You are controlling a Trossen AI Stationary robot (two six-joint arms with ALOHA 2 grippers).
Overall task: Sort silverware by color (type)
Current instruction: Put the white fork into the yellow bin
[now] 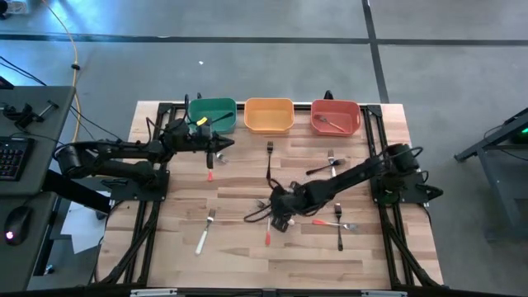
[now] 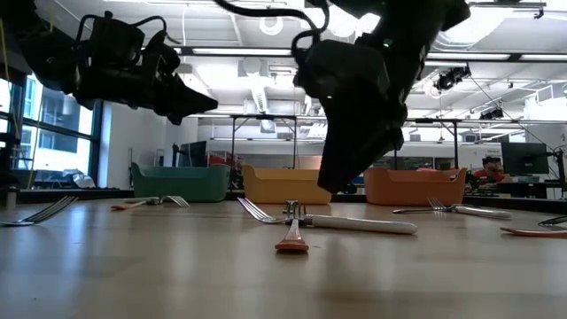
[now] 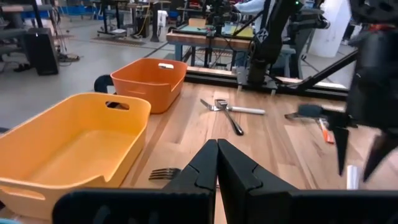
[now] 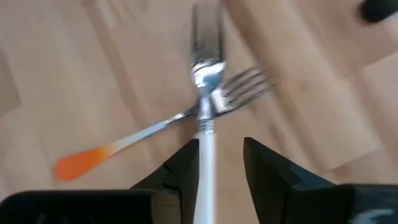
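Observation:
Slim silverware lies scattered on the wooden table. My right gripper (image 1: 281, 213) hangs open over a crossed pile at the table's middle. In the right wrist view its fingers (image 4: 221, 146) stand on either side of a silver-white-handled fork (image 4: 206, 124), which crosses a red-handled utensil (image 4: 93, 158). The low view shows this gripper (image 2: 341, 182) still above the white handle (image 2: 363, 224). My left gripper (image 1: 221, 143) is shut and empty, in the air in front of the green bin (image 1: 212, 114); its fingers (image 3: 217, 155) are closed together.
Green, yellow (image 1: 269, 115) and red (image 1: 336, 116) bins line the far edge; the red one holds a silver utensil (image 1: 330, 124). Loose pieces: a black-handled fork (image 1: 269, 161), a red handle (image 1: 210, 171), a white-handled fork (image 1: 205, 235), others near the right (image 1: 338, 227).

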